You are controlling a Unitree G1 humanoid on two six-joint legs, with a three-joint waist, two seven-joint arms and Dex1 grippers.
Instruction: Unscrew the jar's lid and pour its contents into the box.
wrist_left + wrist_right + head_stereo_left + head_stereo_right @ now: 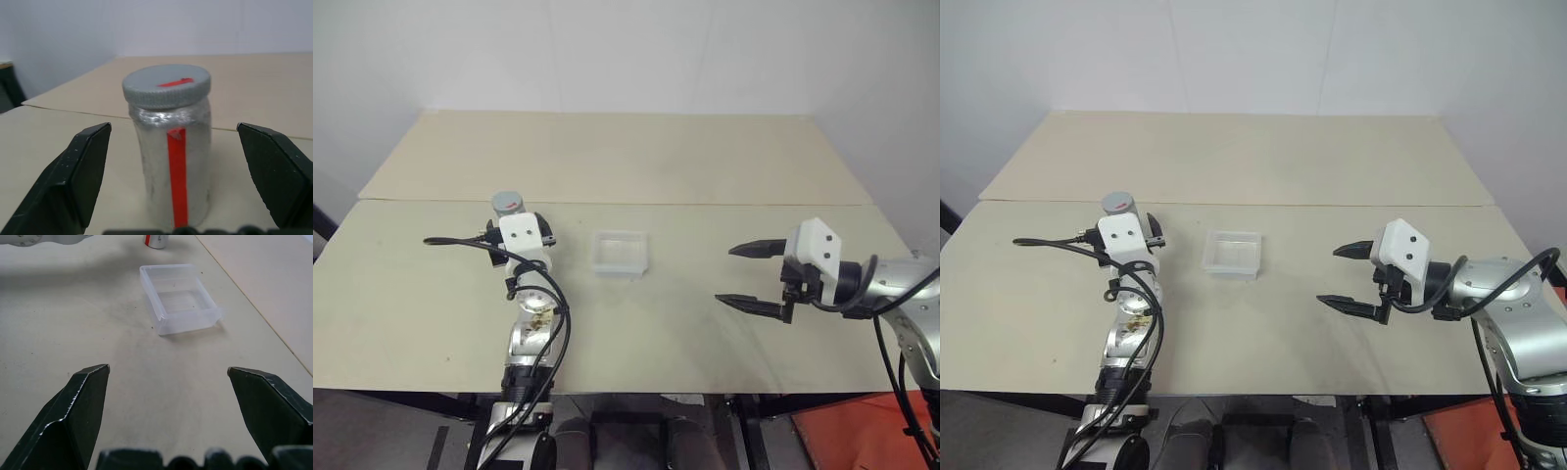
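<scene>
Table (636,313): pale beige top, made of two boards meeting at a seam running left to right, and bearing everything listed below.

Right arm (891,289): silver, reaching in from the right edge and angling toward the centre. Right gripper (748,276): hovering over bare table well to the right of the box, its two black fingers standing wide apart and holding nothing.

Left arm (530,343): stretching straight away from the near edge, cables looping alongside it. Left gripper (176,169): sitting just short of the jar, fingers spread wide to either side of it and not touching it, as the left wrist view is showing.

Box (620,253): clear, shallow, lying near the table's centre, just near of the seam, between the two grippers and to the right of the jar.

Jar (172,166): standing upright on the left part of the table, close to the seam, red stripe facing the left gripper.

Lid (166,85): grey, red-marked, sitting on the jar.
</scene>
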